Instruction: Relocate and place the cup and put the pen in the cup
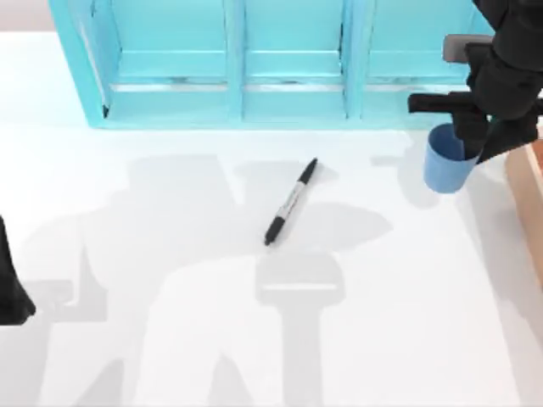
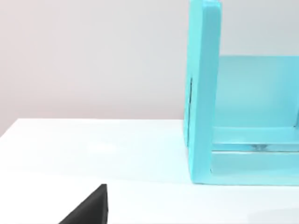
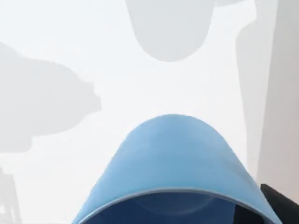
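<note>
Left arm sits parked at the near left edge of the tabletop (image 1: pixel 170 339), its gripper (image 1: pixel 13 297) a dark shape low at the top view's left margin; cannot tell how its jaws stand. White tabletop, broad grey shadows of the arms falling across it. Around the middle lies the pen (image 1: pixel 290 203), flat on the surface, slanted, one black end toward the near left and the other toward the far right, pale printed band between; nothing touches it. Farther back and to the right stands the cup (image 1: pixel 445 163), blue, upright, mouth open upward, well apart from the pen and close to a tan wooden piece (image 1: pixel 528 203) along the right edge. Right gripper (image 1: pixel 472 140) hangs directly over the cup's rim, black body reaching in from the far right corner, jaws at the rim on the cup's far-right side; whether they grip it or merely bracket it, I cannot tell. The right wrist view looks down the cup's outer wall (image 3: pixel 173 154) with the curved lip close under the camera. Beyond everything, along the far edge, a light blue shelf unit (image 1: pixel 237 76) with upright dividers; the left wrist view takes in its end panel (image 2: pixel 203 93).
</note>
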